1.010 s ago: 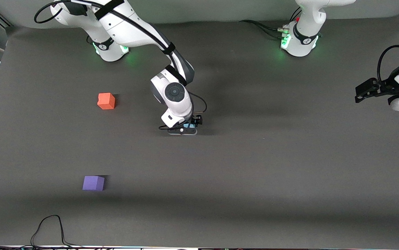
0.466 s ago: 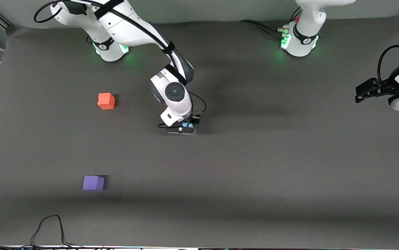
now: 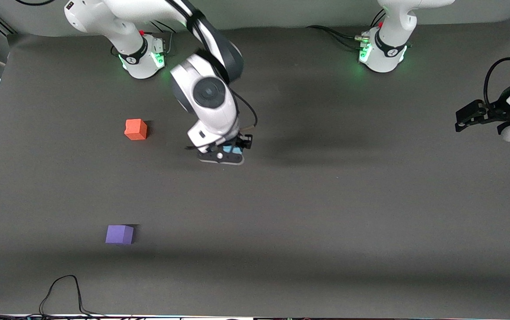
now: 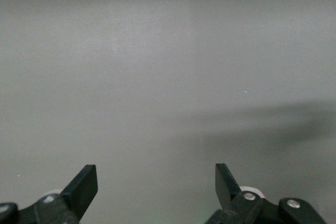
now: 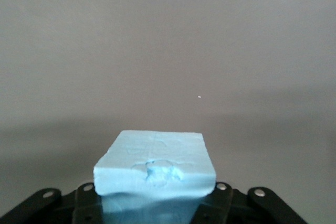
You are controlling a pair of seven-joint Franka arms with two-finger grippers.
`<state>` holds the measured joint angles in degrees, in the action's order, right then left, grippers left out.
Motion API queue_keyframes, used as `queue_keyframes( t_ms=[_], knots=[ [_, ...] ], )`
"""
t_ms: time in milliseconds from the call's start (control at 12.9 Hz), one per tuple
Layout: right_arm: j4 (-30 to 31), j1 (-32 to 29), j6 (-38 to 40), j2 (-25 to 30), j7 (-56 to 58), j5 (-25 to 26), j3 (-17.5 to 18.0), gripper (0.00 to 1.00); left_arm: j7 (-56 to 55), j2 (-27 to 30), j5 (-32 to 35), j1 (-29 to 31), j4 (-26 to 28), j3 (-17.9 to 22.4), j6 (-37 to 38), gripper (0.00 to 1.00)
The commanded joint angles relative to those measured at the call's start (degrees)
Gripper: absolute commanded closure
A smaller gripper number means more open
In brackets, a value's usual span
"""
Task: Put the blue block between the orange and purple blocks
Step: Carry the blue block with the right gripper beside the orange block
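1. So, my right gripper (image 3: 227,151) is clamped on the blue block (image 5: 155,163), up over the middle of the table (image 3: 326,213).
2. My left gripper (image 4: 156,184) waits spread wide at its own end.
3. The orange block (image 3: 136,129) and purple block (image 3: 119,234) sit well apart toward the right arm's end, purple nearer the front camera.

Gap between cubes: bare worktop (image 3: 326,213) separates orange block (image 3: 136,129) from purple block (image 3: 119,234), well apart.
Worktop middle: the raised right arm (image 3: 208,95) occupies it.
Near edge: black cable (image 3: 66,293).
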<state>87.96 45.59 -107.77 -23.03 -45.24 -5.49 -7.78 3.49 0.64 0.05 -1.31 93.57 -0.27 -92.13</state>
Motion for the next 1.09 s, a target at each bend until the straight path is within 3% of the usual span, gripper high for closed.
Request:
queue_keyframes(
  t_ms=[0,311,699,854,1010],
  knots=[
    [-13.4,-1.7,11.8,-1.0,1.8,-1.1,-1.1,0.78,-1.6,-0.4,0.3,-0.9,-1.1,0.5,0.5,0.00],
    [-21.3,-6.3,19.9,-0.7,5.0,-2.5,-1.4,0.78,-1.6,-0.3,0.0,-0.9,-1.0,0.5,0.5,0.00],
    [-19.9,-9.9,20.7,2.1,9.6,-2.3,-2.9,0.78,-1.6,-0.3,0.0,-0.8,-1.0,0.5,0.5,0.00],
    [-16.7,-18.7,21.0,5.6,13.8,-2.0,3.0,0.78,-1.7,-0.3,0.0,-0.9,-1.0,0.5,0.5,0.00],
    [-12.3,-26.7,20.9,9.3,18.7,-1.8,6.8,0.78,-2.6,-0.3,0.0,-0.9,-1.0,0.5,0.4,0.00]
  ],
)
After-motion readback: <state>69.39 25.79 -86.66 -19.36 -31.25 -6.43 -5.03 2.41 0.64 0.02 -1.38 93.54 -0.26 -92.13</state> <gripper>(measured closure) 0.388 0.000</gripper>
